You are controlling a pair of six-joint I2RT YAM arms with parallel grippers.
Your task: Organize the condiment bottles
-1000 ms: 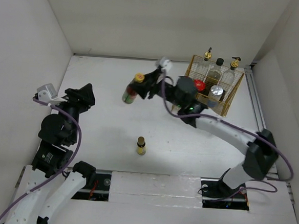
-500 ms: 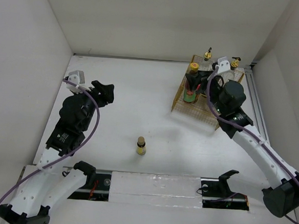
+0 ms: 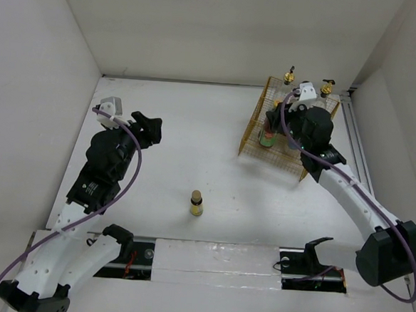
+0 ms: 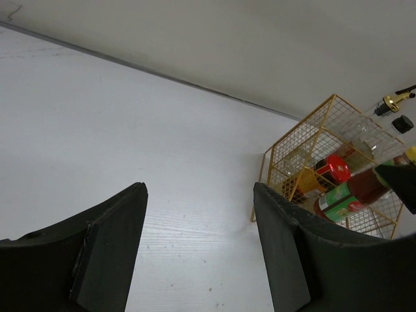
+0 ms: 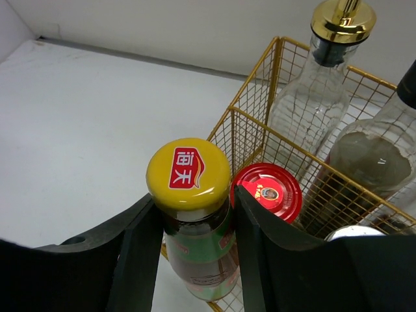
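My right gripper (image 3: 271, 123) (image 5: 194, 195) is shut on the colourful-labelled bottle (image 5: 188, 170), which has a yellow lid and a green label. It holds the bottle upright at the front left corner of the gold wire basket (image 3: 250, 146). Beside it in the basket are the red-lidded jar (image 5: 270, 190), a clear gold-spouted bottle (image 5: 318, 78), a dark-capped bottle (image 5: 374, 153) and a silver lid (image 5: 356, 232). The small yellow bottle (image 3: 197, 204) stands alone on the table. My left gripper (image 3: 150, 128) (image 4: 198, 190) is open and empty over the left of the table.
The basket (image 4: 305, 140) sits in the far right corner, near the back and right walls. White walls enclose the table on three sides. The arm bases are at the near edge.
My right arm carried the colourful-labelled bottle from the middle of the table to the basket and lowered it there. The basket stayed where it was. My left arm swung right and down.
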